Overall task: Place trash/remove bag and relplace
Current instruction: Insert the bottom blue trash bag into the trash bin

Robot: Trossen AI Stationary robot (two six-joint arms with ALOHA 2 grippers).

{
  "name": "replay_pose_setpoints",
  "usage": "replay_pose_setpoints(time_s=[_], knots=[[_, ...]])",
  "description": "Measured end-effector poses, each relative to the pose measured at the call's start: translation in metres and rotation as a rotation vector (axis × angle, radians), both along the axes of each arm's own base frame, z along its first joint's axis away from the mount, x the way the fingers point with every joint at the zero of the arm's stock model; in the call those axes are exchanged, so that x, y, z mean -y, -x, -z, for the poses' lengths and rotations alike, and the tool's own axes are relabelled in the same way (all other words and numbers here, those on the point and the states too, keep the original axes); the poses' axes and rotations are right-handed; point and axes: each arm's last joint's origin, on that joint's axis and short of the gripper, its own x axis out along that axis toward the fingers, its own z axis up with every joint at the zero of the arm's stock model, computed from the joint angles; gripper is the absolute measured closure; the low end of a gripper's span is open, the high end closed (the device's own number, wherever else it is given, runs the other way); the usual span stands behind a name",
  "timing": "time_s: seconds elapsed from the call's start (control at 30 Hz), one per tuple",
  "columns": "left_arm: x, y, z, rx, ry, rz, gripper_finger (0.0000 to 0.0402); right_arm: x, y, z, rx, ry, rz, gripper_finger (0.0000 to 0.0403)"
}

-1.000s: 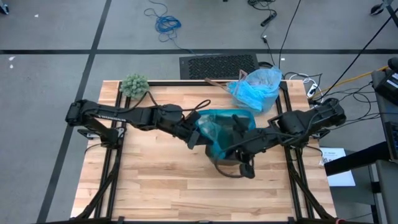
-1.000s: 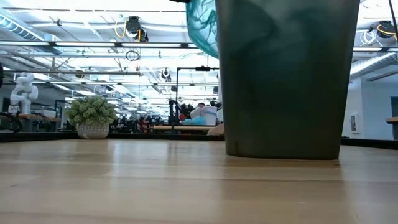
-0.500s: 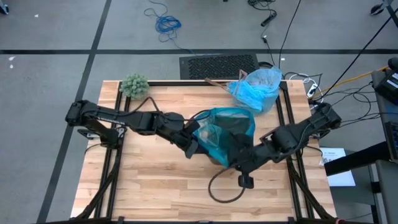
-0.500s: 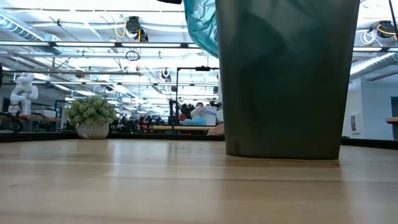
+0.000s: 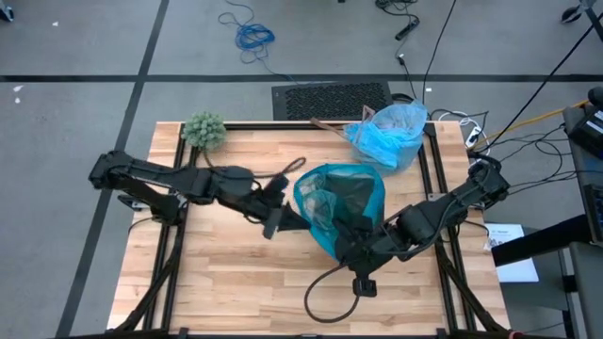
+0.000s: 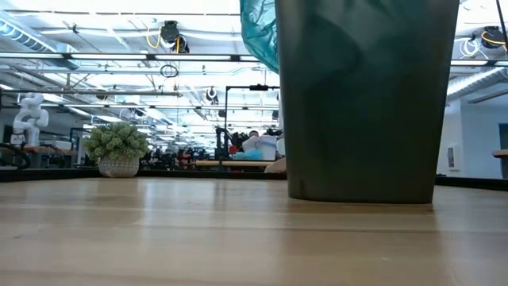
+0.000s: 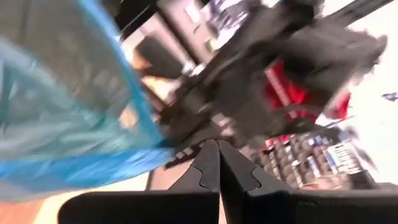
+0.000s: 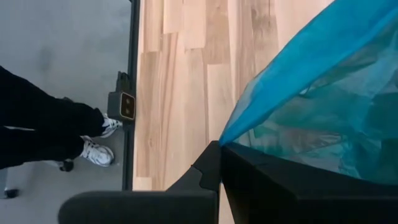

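Observation:
A dark bin stands mid-table with a darker teal plastic bag spread over its top. The bag also shows beside the bin's upper left. My left gripper is shut at the teal bag's left side. My right gripper is shut at its near side. The light sky-blue bag lies bunched on the table's far right corner, with brownish trash showing through it; no gripper touches it. My left gripper holds nothing between its shut fingertips, just beside the teal bag's edge, coming almost level from the table's left. The plastic lies just clear of the fingertips. My right gripper pinches the teal bag's near edge between its two fingers, slanting down from the table's right. The plastic fans out taut from that pinched point, and the bag stays over the bin.
A green fuzzy plant in a white pot stands at the table's far left corner. A black cable loop hangs from my right arm above the wood near the front. A person's legs and shoes stand on the floor beside the table.
My left gripper has risen a little and shifted slightly toward the table's near edge. My right gripper has sunk and gone toward the near edge, tipping further down. The bag's mouth has been drawn wider and tauter over the bin.

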Motion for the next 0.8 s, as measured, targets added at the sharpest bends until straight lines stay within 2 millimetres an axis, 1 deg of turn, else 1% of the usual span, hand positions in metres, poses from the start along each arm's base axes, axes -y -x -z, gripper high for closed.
replay_pose_setpoints(time_s=[0.07,0.13,0.2,0.4,0.57,0.63,0.8], knots=[[-0.003,0.005,-0.005,0.013,0.001,-0.009,0.0401,0.000,-0.001,-0.001,0.009,-0.005,-0.001,0.0403],[-0.006,0.004,-0.001,-0.017,-0.013,-0.019,0.0402,0.000,-0.001,-0.001,0.011,-0.003,-0.004,0.0403],[-0.009,-0.004,0.009,-0.063,-0.027,-0.029,0.0401,0.000,-0.002,-0.001,0.017,-0.005,-0.004,0.0403],[-0.013,-0.025,0.032,-0.121,-0.053,-0.016,0.0401,0.000,-0.003,-0.002,0.025,-0.014,-0.002,0.0403],[-0.014,-0.041,0.054,-0.200,-0.023,0.085,0.0402,0.000,-0.003,-0.002,0.025,-0.023,0.010,0.0403],[-0.009,-0.040,0.059,-0.245,-0.003,0.132,0.0402,0.000,-0.003,-0.002,0.022,-0.031,0.020,0.0403],[0.008,-0.028,0.066,-0.366,-0.017,0.191,0.0402,-0.001,-0.002,-0.002,0.010,-0.057,0.029,0.0403]])
